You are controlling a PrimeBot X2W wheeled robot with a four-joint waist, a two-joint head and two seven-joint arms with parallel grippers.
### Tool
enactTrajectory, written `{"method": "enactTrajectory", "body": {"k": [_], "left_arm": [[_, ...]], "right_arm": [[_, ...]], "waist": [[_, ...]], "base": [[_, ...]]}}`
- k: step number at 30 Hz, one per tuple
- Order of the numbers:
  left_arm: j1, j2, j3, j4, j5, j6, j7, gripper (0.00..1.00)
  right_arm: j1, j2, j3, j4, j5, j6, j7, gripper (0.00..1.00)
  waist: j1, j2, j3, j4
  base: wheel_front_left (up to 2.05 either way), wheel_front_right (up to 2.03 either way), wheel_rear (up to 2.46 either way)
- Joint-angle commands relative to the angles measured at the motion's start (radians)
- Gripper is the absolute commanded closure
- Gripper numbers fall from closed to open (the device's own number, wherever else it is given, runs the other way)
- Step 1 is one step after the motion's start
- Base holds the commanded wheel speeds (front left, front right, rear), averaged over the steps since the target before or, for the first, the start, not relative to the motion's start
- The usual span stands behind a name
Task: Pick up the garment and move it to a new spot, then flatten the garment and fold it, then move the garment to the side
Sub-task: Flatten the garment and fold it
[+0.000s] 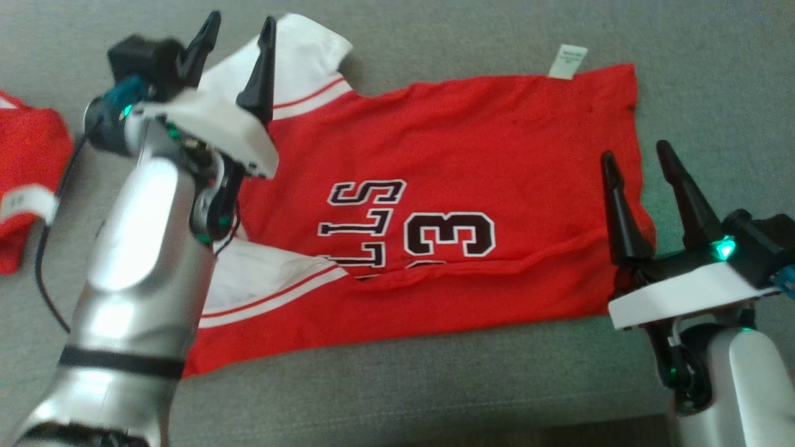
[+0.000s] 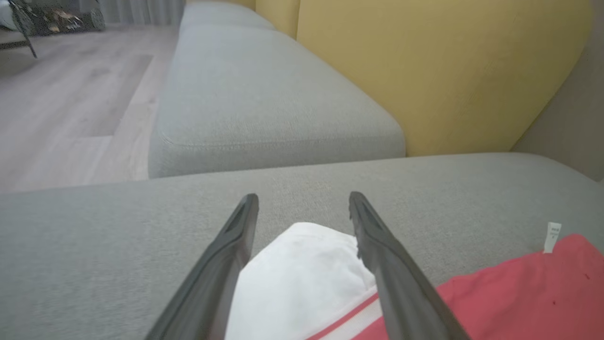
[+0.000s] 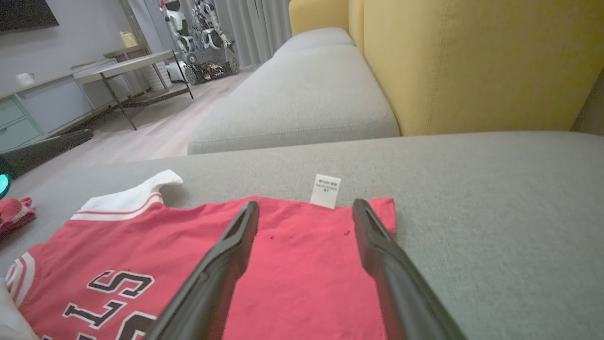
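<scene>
Grey sofa seat [image 1: 435, 385], yellow backrest [image 3: 472, 61], wood floor [image 2: 56, 94], grey table [image 3: 132, 62], second red cloth [image 1: 25, 155] at left edge

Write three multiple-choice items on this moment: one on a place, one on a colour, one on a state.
1. Where is the white care tag?
A. On the floor.
B. At the red jersey's far edge, on the grey sofa cushion.
C. Between the left jaws.

2. What colour are the jersey's sleeves?
A. Black.
B. Yellow.
C. White with a red stripe.

3. How do the jaws of the left gripper and right gripper stand?
A. Both open, holding nothing.
B. Left shut on a sleeve.
C. Right shut on the tag.

Key: 1 B, the tag sticks out past the red cloth onto the cushion. 2 C, both sleeves show white cloth with a red stripe. 3 A, each pair stands spread, clamping nothing.
</scene>
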Motion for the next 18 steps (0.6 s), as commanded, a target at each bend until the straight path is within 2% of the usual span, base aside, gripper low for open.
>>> {"method": "enactTrajectory", "body": {"k": [1, 7, 13, 15, 16, 17, 18], "left_arm": [[-0.056, 0.014, 0.025, -0.003, -0.001, -0.008, 0.002, 0.0], [-0.209, -0.003, 0.015, 0.284, -0.008, -0.041, 0.015, 0.0], [-0.299, -0.007, 0.021, 0.572, -0.024, -0.029, 0.082, 0.0], [-0.31, -0.014, 0.022, 0.622, -0.032, -0.031, 0.095, 0.0], [-0.316, -0.016, 0.02, 0.641, -0.033, -0.033, 0.095, 0.08], [-0.321, -0.02, 0.018, 0.655, -0.034, -0.036, 0.091, 0.81], [-0.325, -0.023, 0.016, 0.669, -0.035, -0.038, 0.086, 1.0]], "right_arm": [[-0.02, -0.001, 0.028, -0.027, 0.007, -0.001, -0.009, 0.0], [-0.048, 0.003, 0.048, 0.004, 0.021, -0.001, -0.023, 0.0], [-0.065, 0.006, 0.056, 0.035, 0.033, -0.001, -0.031, 0.0], [-0.066, 0.007, 0.054, 0.04, 0.035, -0.001, -0.032, 0.0], [-0.066, 0.007, 0.051, 0.042, 0.035, -0.001, -0.032, 0.0], [-0.068, 0.007, 0.046, 0.043, 0.036, -0.001, -0.032, 0.0], [-0.07, 0.008, 0.041, 0.045, 0.037, -0.001, -0.031, 0.0]], "waist": [[0.0, 0.0, 0.03, -0.029], [0.0, 0.0, 0.065, -0.063], [0.0, 0.0, 0.081, -0.087], [0.0, 0.0, 0.08, -0.09], [0.0, 0.0, 0.08, -0.09], [0.0, 0.0, 0.079, -0.089], [0.0, 0.0, 0.079, -0.087]], "base": [[0.0, 0.0, 0.0], [0.0, 0.0, 0.0], [0.0, 0.0, 0.0], [0.0, 0.0, 0.0], [0.0, 0.0, 0.0], [0.0, 0.0, 0.0], [0.0, 0.0, 0.0]]}}
